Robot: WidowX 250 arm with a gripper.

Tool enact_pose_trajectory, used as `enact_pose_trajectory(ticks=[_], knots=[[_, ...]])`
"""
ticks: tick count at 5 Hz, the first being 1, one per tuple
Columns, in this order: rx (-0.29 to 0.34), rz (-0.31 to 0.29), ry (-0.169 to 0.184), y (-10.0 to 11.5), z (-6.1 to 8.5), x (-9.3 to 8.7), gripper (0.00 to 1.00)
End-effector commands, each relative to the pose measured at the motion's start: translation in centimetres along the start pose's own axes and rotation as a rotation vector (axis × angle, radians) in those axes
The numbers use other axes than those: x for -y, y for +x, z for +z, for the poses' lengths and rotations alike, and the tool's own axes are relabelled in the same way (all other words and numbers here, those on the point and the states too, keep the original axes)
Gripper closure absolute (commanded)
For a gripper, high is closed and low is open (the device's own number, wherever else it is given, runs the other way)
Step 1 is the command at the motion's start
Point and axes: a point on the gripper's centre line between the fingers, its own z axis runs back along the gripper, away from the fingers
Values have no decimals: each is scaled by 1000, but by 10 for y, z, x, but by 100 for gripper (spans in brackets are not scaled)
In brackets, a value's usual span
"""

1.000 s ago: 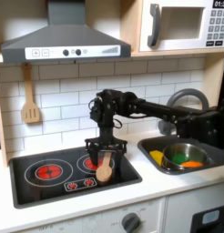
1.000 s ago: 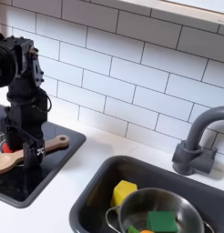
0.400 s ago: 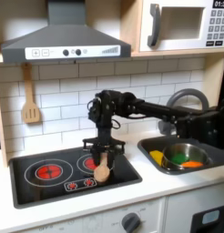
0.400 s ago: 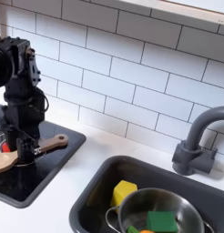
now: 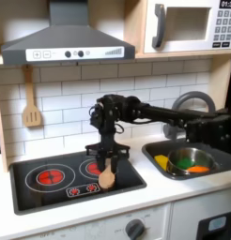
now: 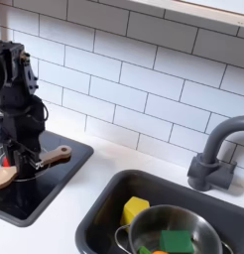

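1. Tool (image 5: 105,157) down over wooden spoon (image 5: 107,174) on stove (image 5: 52,187), fingers either side of handle; can't tell if gripping.
2. Versus a second ago: tool shifted toward second exterior view's left; spoon (image 6: 25,169) hardly moved.
3. Sink (image 5: 221,159) holds pot (image 5: 192,159).

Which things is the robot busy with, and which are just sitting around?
Busy with: gripper, wooden spoon, stove top.
Sitting around: spatula on the wall, pot of toy food in the sink, faucet, microwave.
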Motion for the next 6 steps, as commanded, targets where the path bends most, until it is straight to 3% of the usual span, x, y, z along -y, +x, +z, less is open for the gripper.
enact_pose_trajectory(ticks=[1,2,3,6], knots=[[154,156,-49,-24,13,4,100],[257,224,-43,-34,20,1,100],[323,248,-40,-38,29,4,100],[605,318,39,-9,72,-15,100]])
